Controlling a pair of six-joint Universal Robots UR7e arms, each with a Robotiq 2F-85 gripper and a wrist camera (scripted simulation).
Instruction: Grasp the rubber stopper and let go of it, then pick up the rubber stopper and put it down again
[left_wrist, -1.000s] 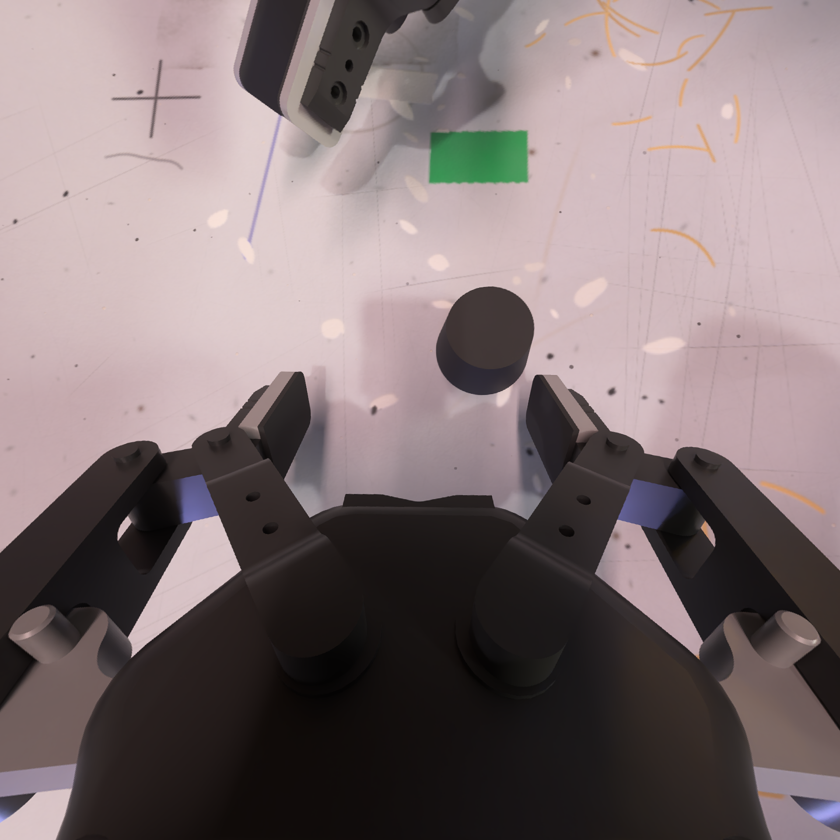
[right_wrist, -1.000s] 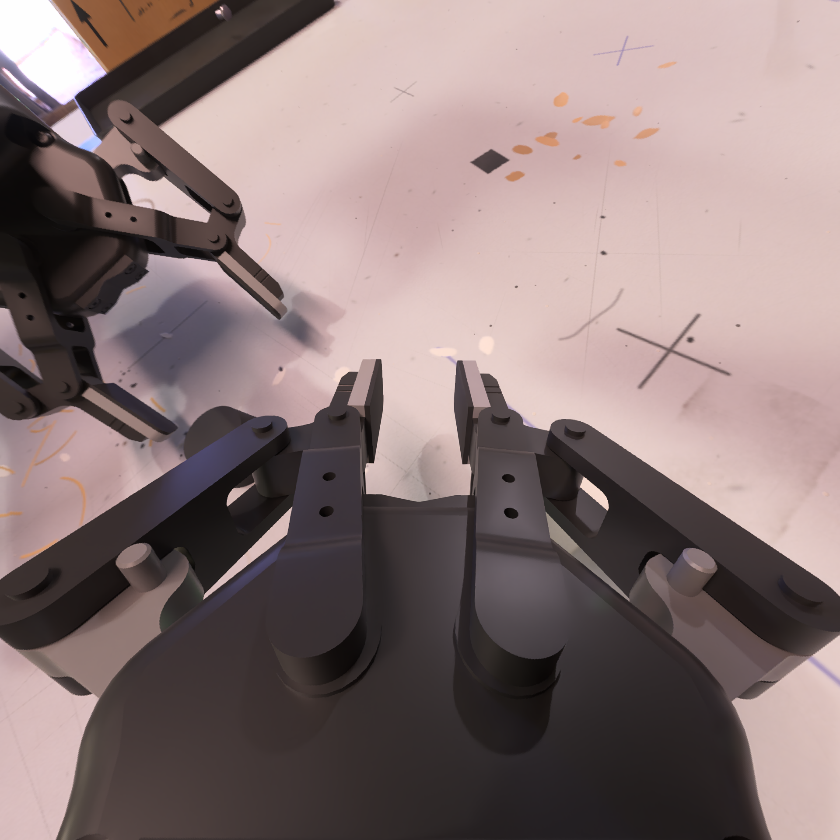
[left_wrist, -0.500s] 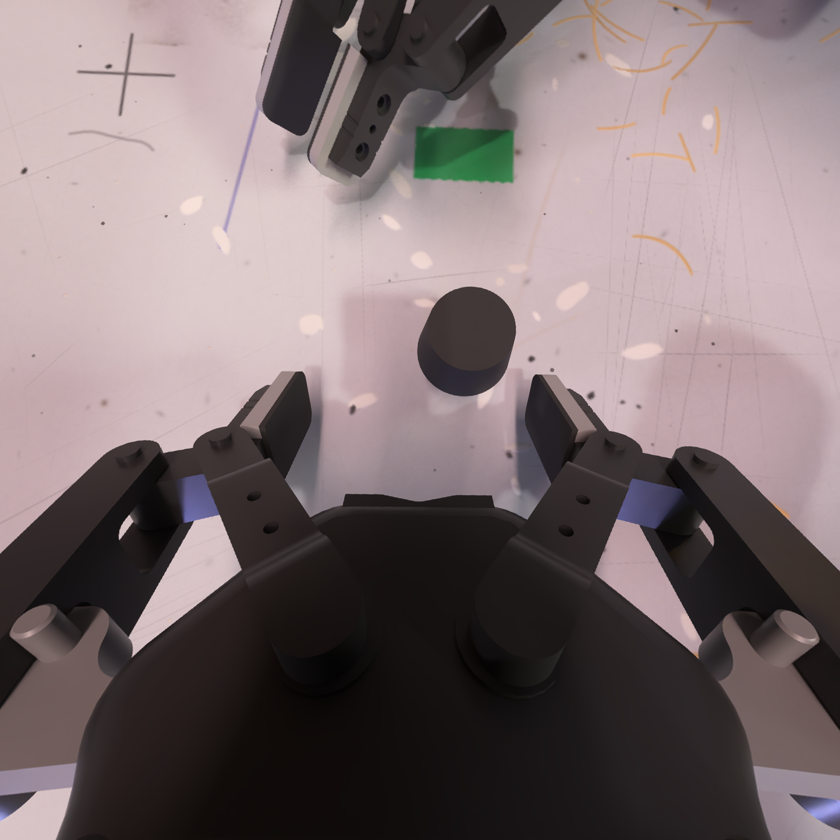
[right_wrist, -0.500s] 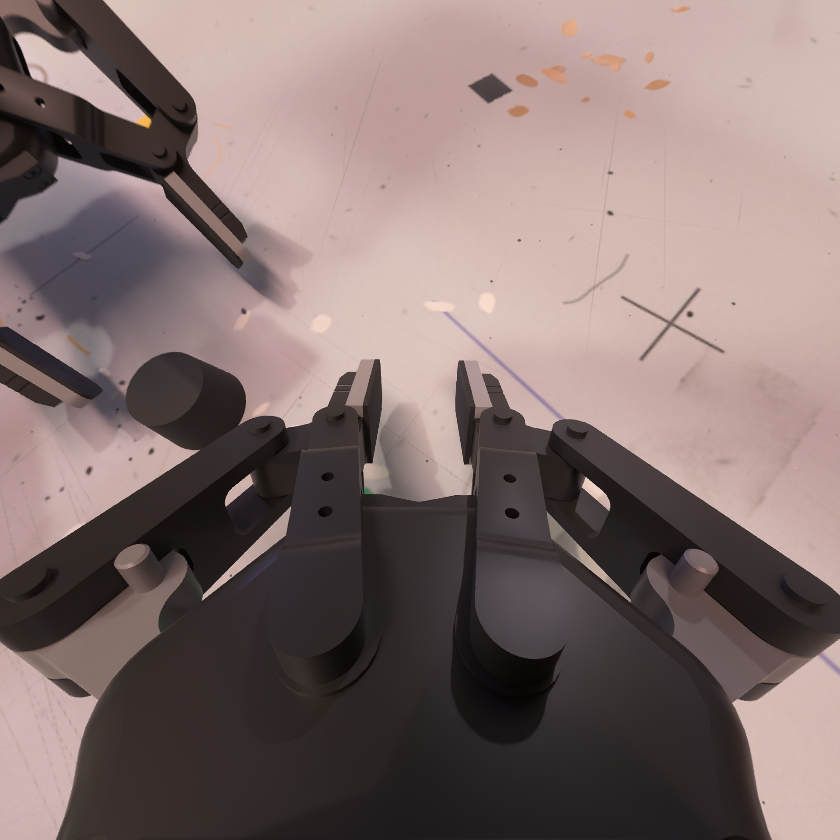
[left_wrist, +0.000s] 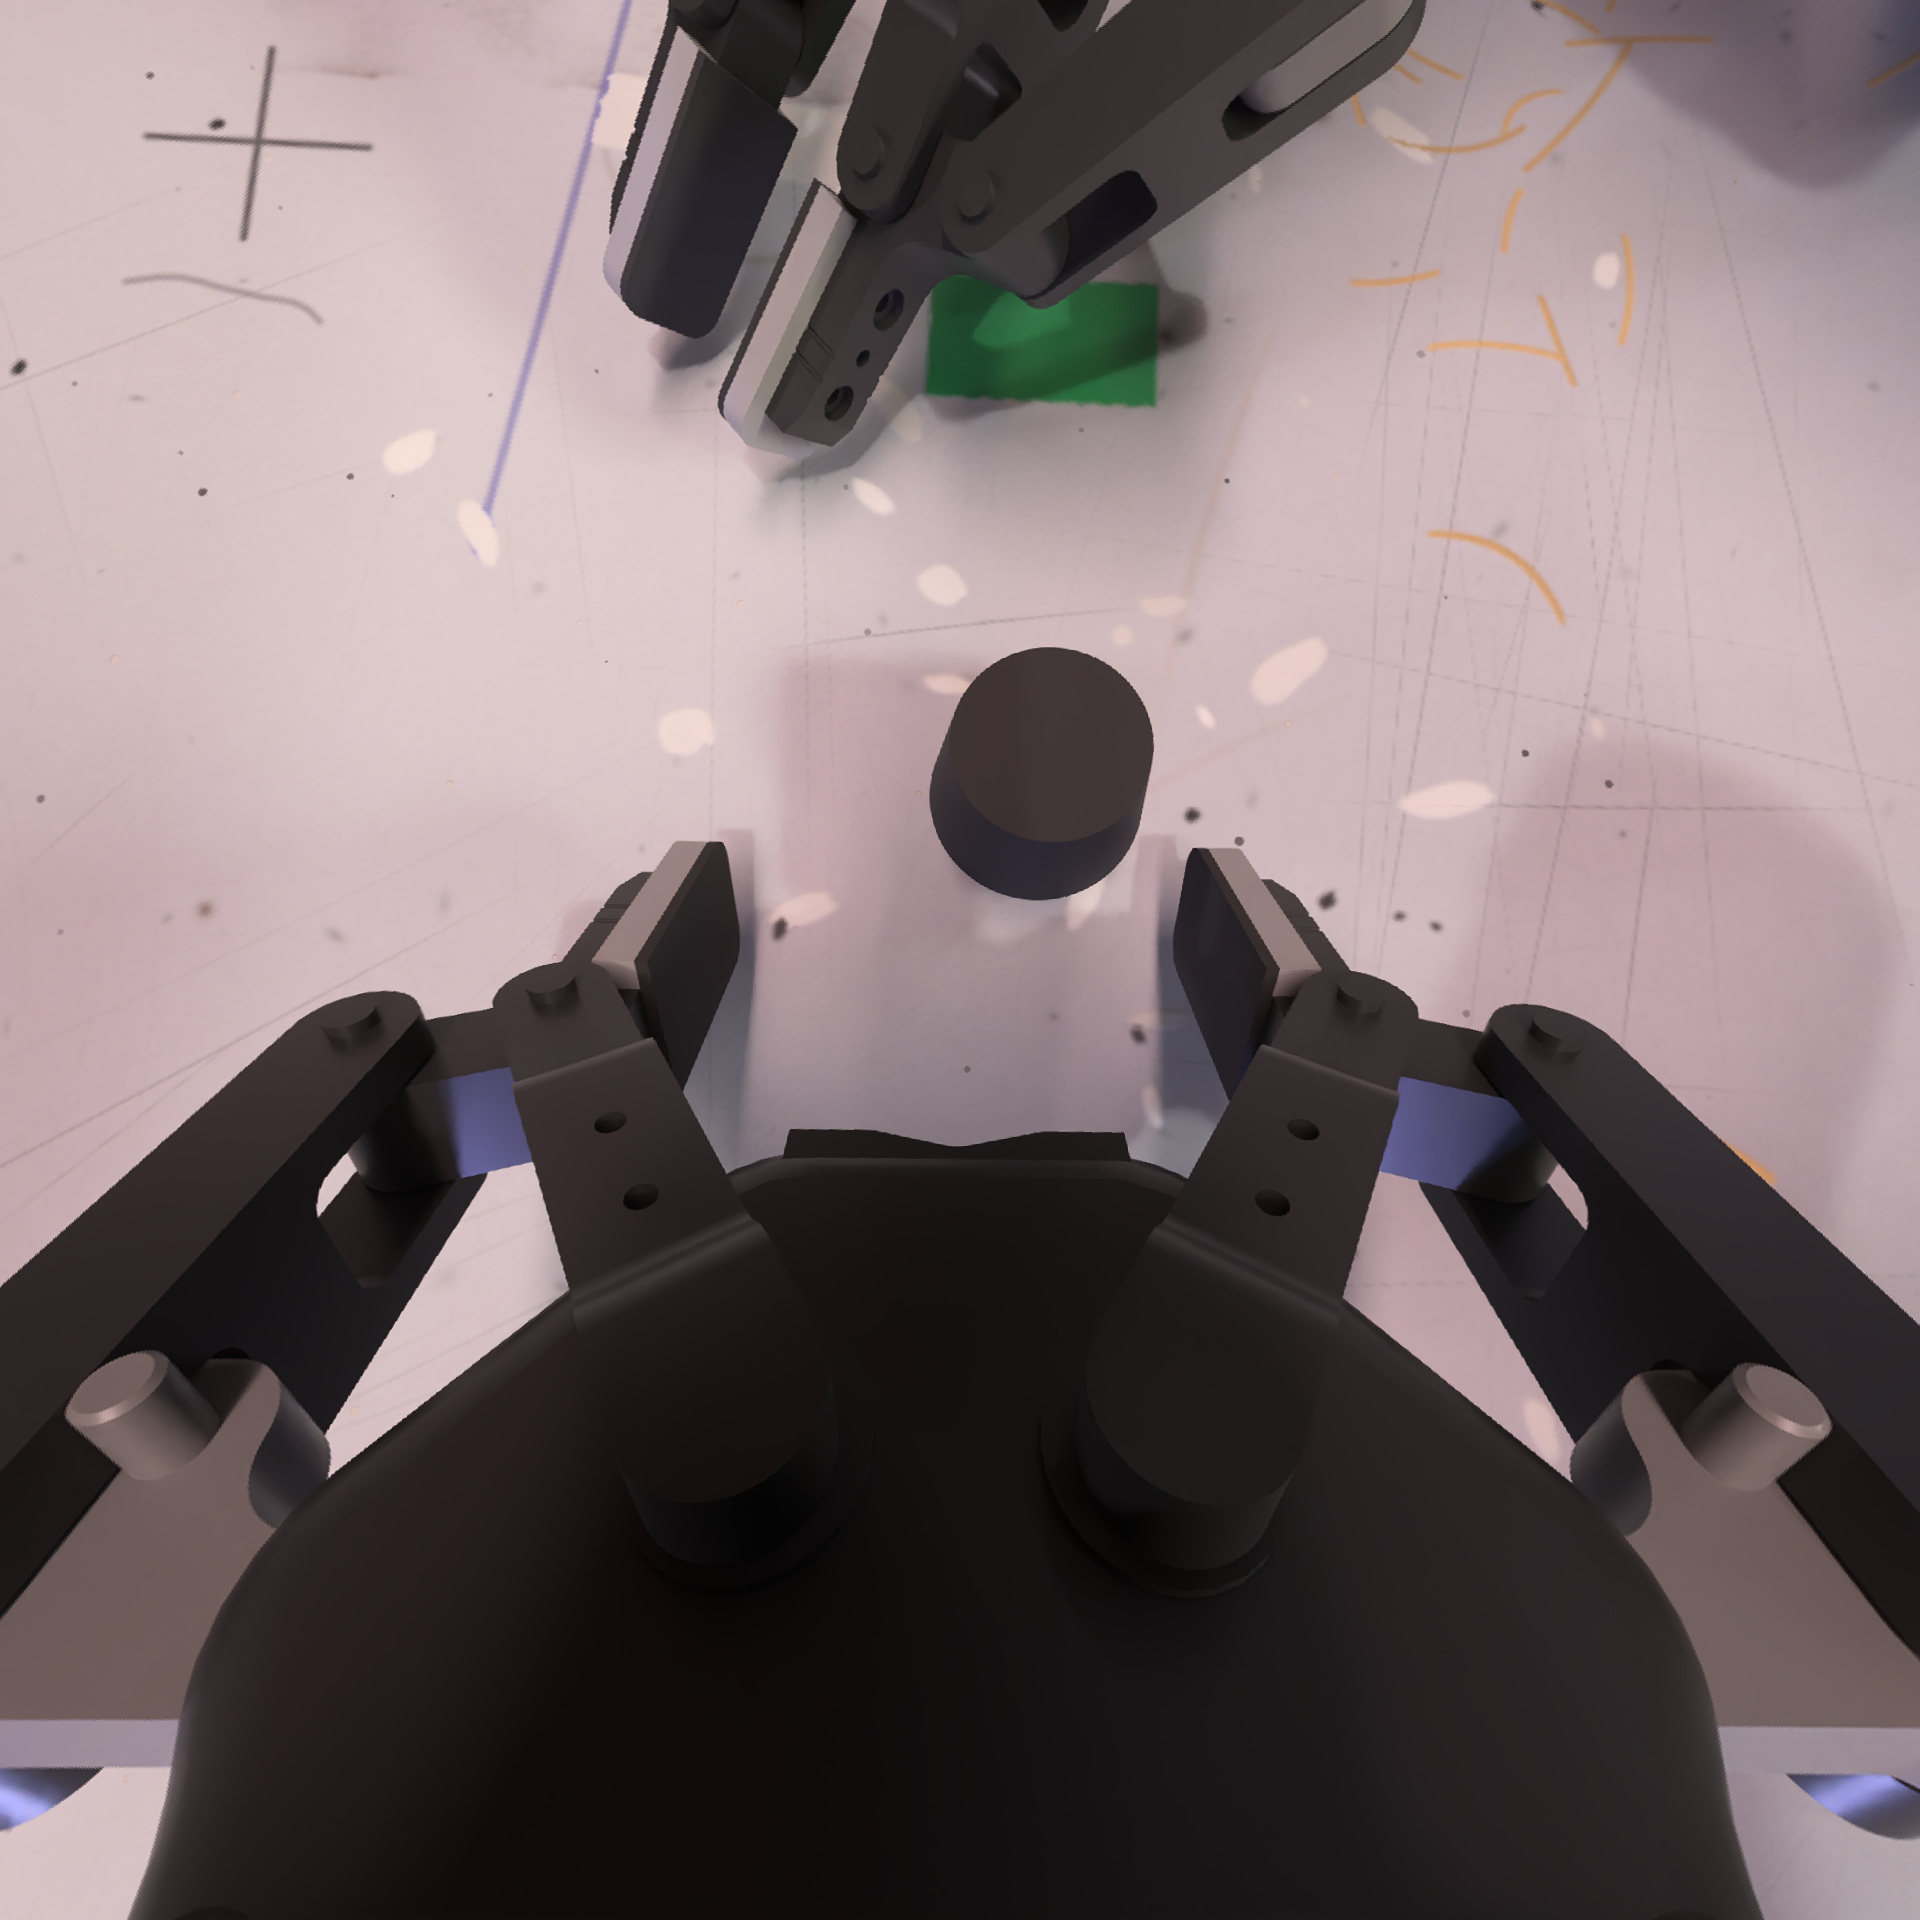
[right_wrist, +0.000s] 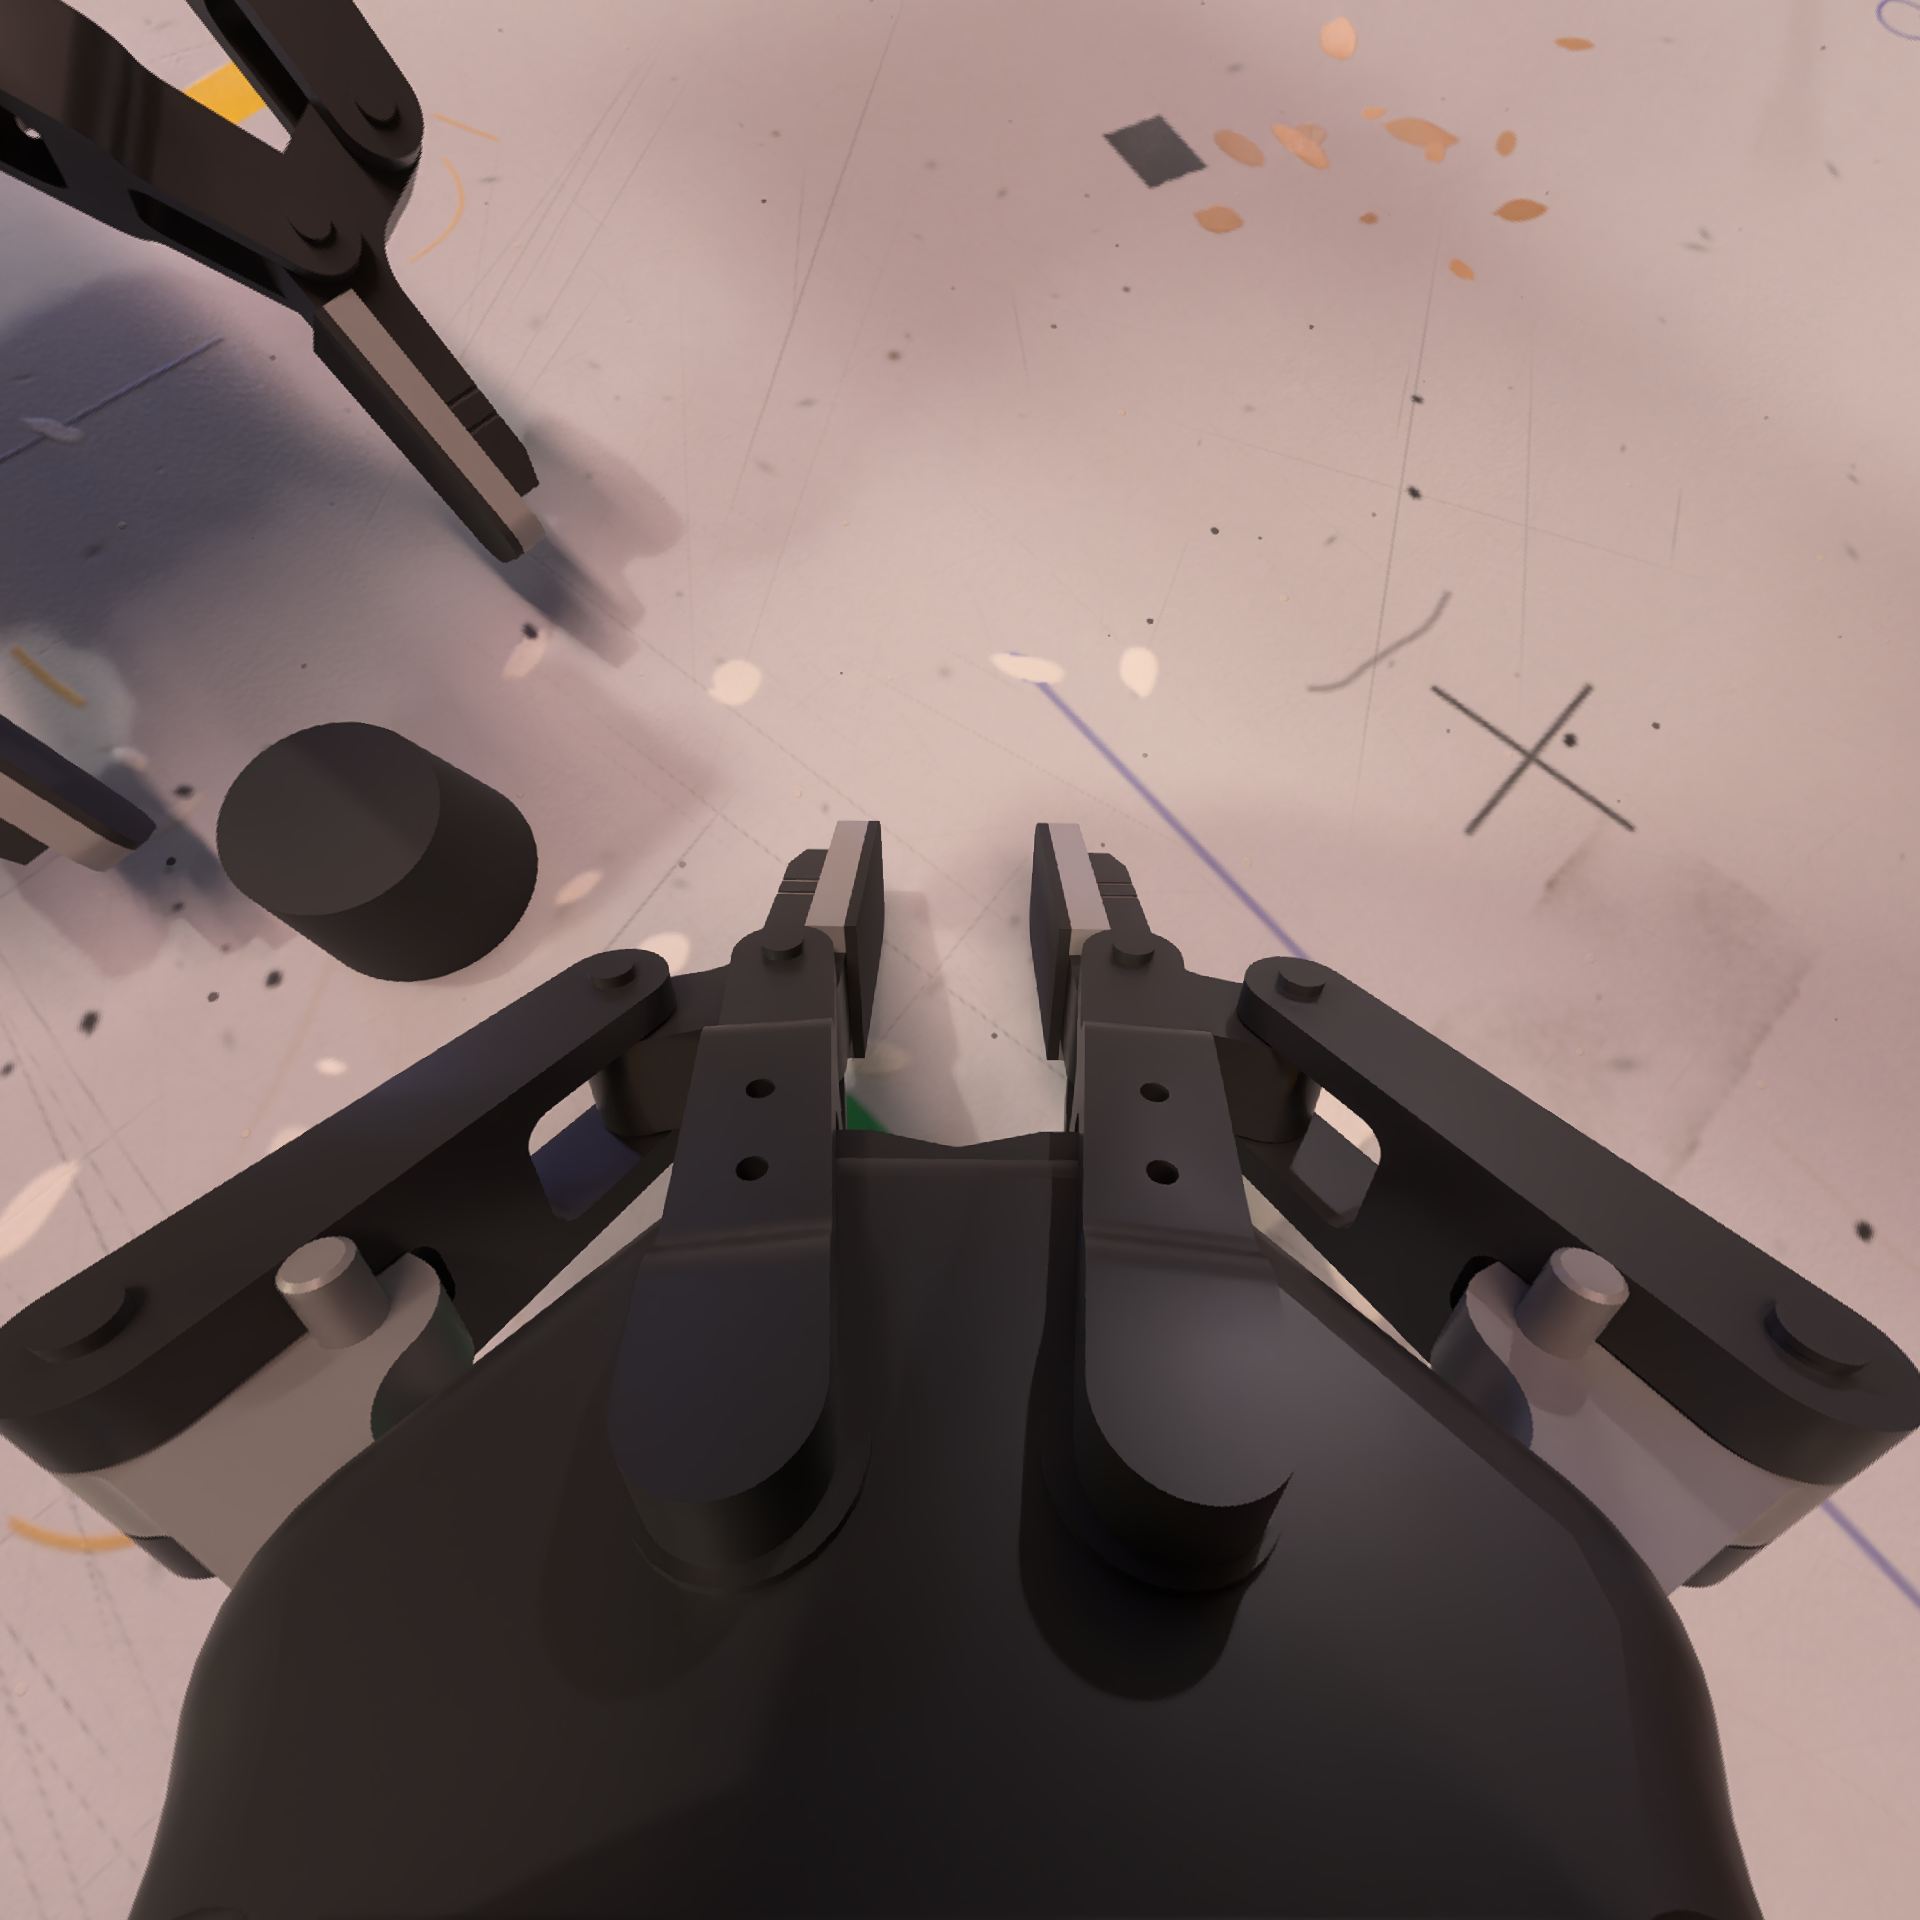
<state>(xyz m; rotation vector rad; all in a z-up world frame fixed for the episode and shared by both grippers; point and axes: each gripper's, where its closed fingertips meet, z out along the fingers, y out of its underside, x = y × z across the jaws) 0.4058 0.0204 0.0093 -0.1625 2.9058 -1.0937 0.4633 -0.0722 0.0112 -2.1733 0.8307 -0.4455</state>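
The rubber stopper (left_wrist: 1039, 769) is a dark tapered plug that stands on the pale table. My left gripper (left_wrist: 956, 904) is open and empty, and the stopper sits just beyond its fingertips, nearer the right finger. In the right wrist view the stopper (right_wrist: 374, 852) is at the left, with the left gripper's fingers (right_wrist: 457, 457) spread on either side of it without touching. My right gripper (right_wrist: 956, 894) is open with a narrow gap and holds nothing. It hangs low over the table to the right of the stopper. It also shows at the top of the left wrist view (left_wrist: 732, 364).
A green rectangle (left_wrist: 1039, 343) is marked on the table beyond the stopper, partly under the right gripper. Dark crosses (left_wrist: 255, 140) (right_wrist: 1527, 758), a blue line (left_wrist: 540, 312), orange scribbles (left_wrist: 1496, 561) and a small dark square (right_wrist: 1153, 151) mark the scratched tabletop.
The right gripper has moved closer to the green rectangle and the stopper. The stopper has come fully into the right wrist view. The left gripper has shifted slightly, and the stopper now sits more centred between its fingers.
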